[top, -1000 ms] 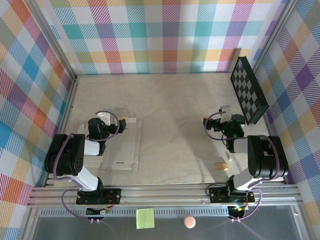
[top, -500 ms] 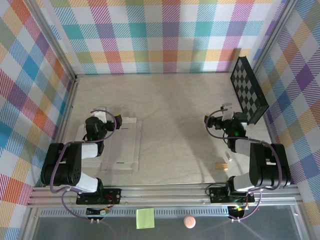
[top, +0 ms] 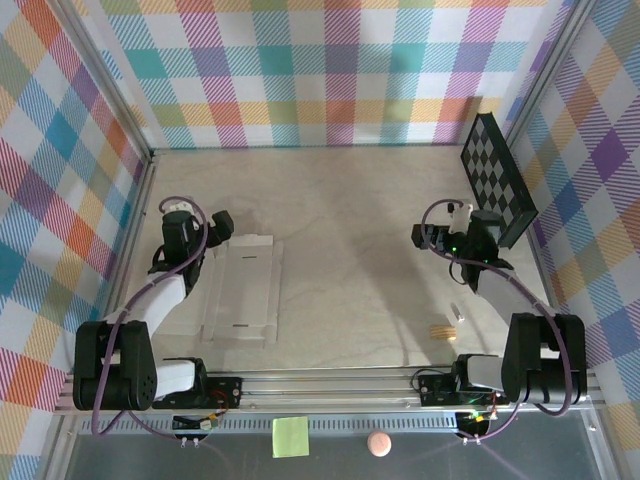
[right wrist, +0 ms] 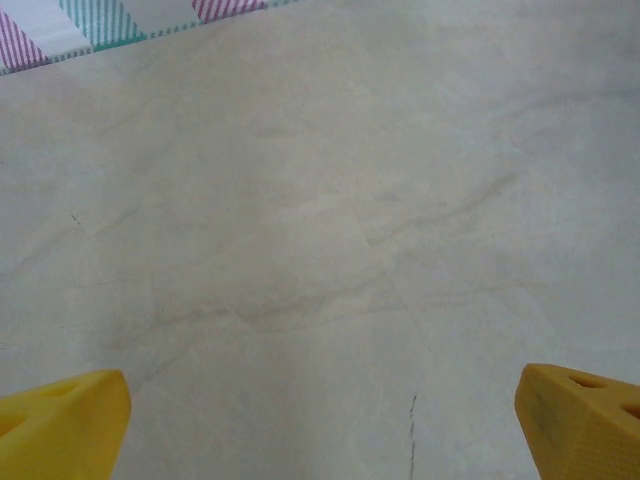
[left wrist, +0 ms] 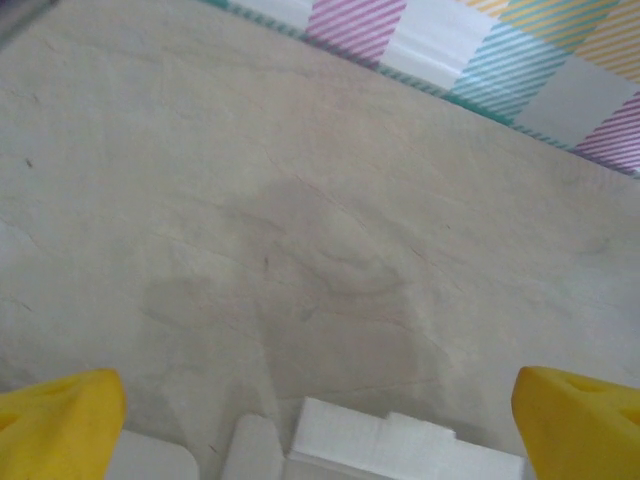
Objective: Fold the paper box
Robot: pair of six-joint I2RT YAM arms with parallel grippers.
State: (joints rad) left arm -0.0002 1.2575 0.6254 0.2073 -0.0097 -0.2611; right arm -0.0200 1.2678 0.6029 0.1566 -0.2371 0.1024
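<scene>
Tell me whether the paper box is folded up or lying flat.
Flat and unfolded. In the top view the paper box lies spread on the table, panels and flaps level with the surface, none standing up.

I see a pale, faintly veined table (top: 370,230) with the paper box (top: 243,292) lying flat on its left side, flaps spread out. On the near right lies a small tan piece (top: 441,330), well apart from the box. A black checkerboard panel (top: 497,180) stands tilted at the far right corner.
</scene>
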